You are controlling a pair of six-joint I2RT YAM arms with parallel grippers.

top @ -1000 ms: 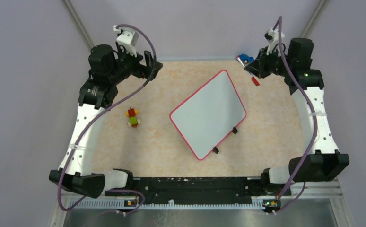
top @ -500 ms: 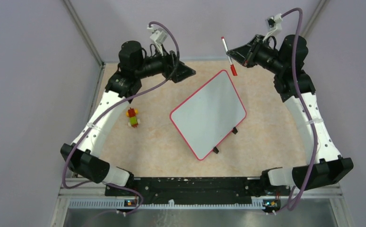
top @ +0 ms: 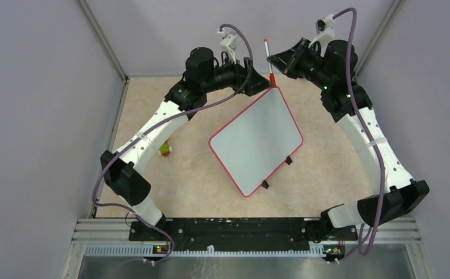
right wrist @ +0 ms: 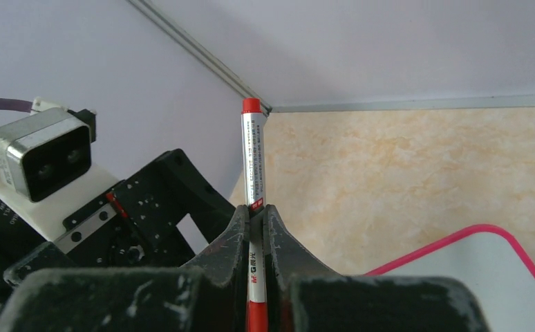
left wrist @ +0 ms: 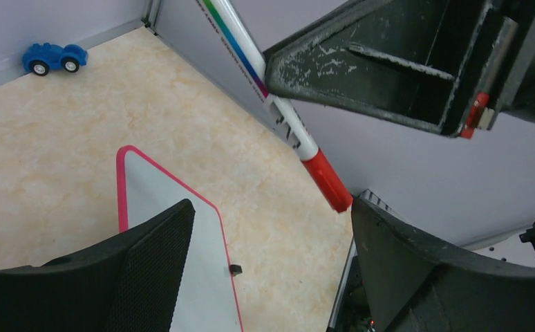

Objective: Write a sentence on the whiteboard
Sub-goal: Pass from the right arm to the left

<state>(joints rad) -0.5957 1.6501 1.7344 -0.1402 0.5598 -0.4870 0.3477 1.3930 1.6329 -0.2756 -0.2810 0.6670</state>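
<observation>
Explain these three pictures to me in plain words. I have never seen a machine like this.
This is a robot: two arms bolted to the near edge of a table, each ending in a two-finger gripper. The wide picture comes from a fixed camera above and behind the arms. The other two come from small cameras on the wrists, so each shows its own fingers up close. On the table are a blank whiteboard, a blue toy car by the wall, and a small brick toy half hidden under the left arm. The right gripper is shut on a marker. The left gripper is open and empty, close to the marker's red end.
</observation>
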